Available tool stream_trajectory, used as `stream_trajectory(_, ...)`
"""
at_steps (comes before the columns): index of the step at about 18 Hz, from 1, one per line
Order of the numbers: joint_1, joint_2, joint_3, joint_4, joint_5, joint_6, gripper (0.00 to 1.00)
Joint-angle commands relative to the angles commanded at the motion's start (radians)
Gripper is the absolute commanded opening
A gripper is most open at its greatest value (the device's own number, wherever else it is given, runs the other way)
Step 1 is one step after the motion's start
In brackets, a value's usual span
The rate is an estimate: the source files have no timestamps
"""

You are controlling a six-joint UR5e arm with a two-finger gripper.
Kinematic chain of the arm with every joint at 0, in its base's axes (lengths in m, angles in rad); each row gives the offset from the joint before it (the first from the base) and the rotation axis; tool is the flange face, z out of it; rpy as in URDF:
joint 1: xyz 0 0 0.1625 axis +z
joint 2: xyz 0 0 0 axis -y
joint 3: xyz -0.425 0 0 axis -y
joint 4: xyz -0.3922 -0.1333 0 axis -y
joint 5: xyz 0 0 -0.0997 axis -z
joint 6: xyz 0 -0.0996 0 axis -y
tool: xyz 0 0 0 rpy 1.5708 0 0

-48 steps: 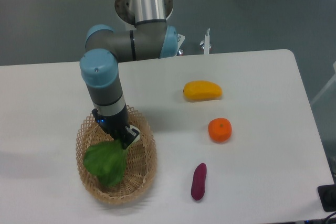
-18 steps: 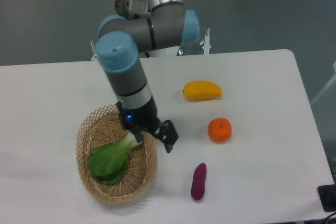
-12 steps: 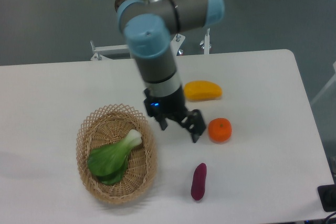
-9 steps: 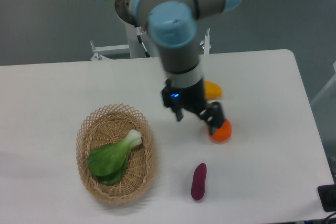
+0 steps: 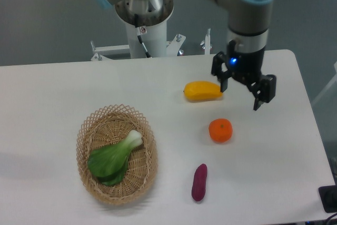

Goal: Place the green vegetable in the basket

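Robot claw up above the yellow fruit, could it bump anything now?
Unlikely. The open two-finger gripper hangs much higher than the yellow mango-shaped fruit, so a sideways swing should pass over it. The round orange fruit lies well below too. The leafy green vegetable looks safe inside the woven wicker basket.

White table (image 5: pixel 63 93) (rounded corner), grey-green floor (image 5: pixel 47 19) behind, even light.

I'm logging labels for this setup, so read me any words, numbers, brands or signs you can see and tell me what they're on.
None: no readable text, number, brand or sign anywhere in this view.
The gripper shows only a blue light, no lettering.
The basket, vegetable, mango, orange and sweet potato carry no labels.
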Motion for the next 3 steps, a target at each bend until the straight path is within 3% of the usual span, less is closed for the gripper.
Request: stream_trajectory(3, 0.0, 0.0, -0.003, 0.003, -0.002, -0.002, 1.0)
